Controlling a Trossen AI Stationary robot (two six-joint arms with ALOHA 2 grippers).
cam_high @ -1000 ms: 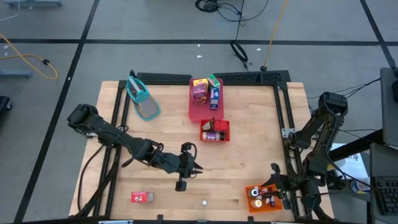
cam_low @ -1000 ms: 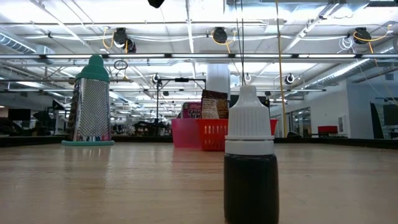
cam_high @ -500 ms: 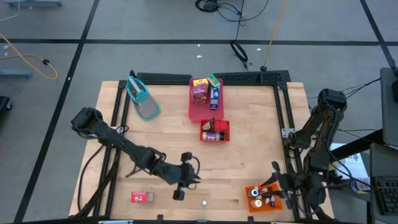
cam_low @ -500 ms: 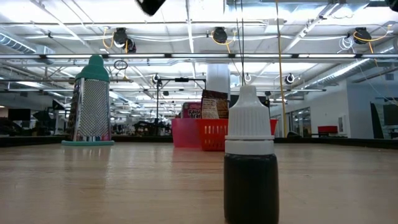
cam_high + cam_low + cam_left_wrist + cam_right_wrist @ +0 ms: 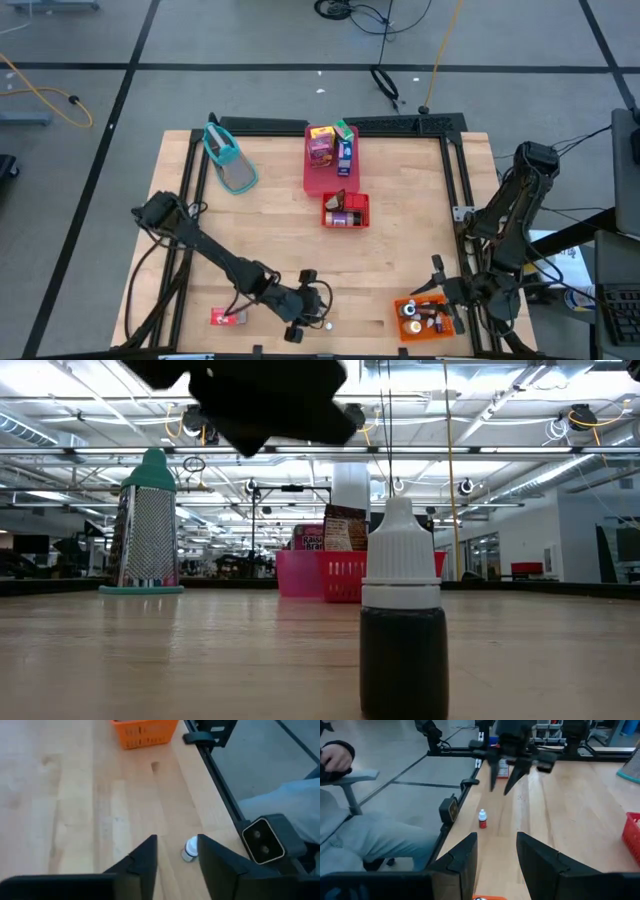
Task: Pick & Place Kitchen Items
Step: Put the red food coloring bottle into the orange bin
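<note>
The left arm (image 5: 215, 255) runs from the middle left of the high view down to the lower centre, where the left gripper (image 5: 318, 316) sits with its 2 fingers parted. In the low view it fills the upper centre as a dark blur. The right arm (image 5: 510, 225) stands folded along the right edge, and the right gripper (image 5: 436, 284) at the lower right has its 2 fingers spread apart.
</note>
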